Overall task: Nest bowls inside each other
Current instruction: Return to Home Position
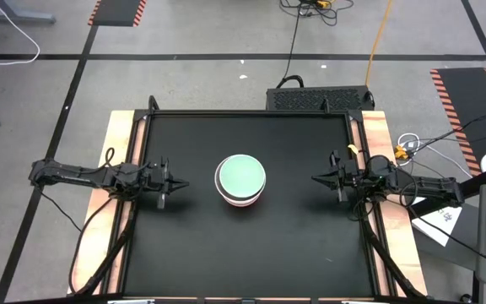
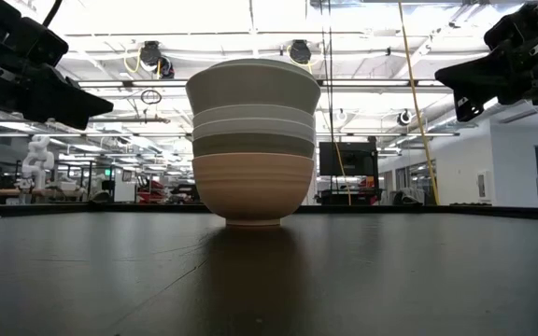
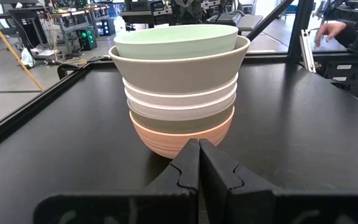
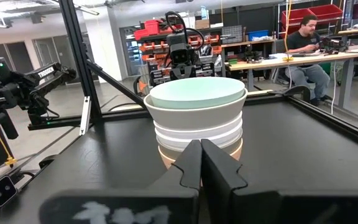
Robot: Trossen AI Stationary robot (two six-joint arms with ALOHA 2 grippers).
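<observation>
At the left side of the table (image 1: 251, 253), the left gripper (image 1: 178, 183) hangs with its fingers pressed together on nothing, tips aimed right at the bowls. Mirrored at the right side, the right gripper (image 1: 319, 178) is also closed and empty, tips aimed left. Both sit well apart from the stack of bowls (image 1: 240, 179), which stands upright at table centre. The mint green bowl (image 1: 241, 173) is on top, seated in the beige-grey bowl (image 3: 179, 62). White rims show under that, and the salmon-orange bowl (image 2: 253, 187) is at the bottom, on the black surface.

Nesting looks finished; what's left is parking the arms. To do it well, I'd draw each arm straight outward, away from centre, keeping the height and the fingers closed, with no sweep toward the stack. It is tall and narrow-footed, so a nudge could likely tip it.

Bare black surface lies between each gripper and the stack, and more on the near and far sides. A raised black frame (image 1: 251, 112) borders the table, and both arms cross it at the left and right edges, so pulling back low risks a scrape there.
</observation>
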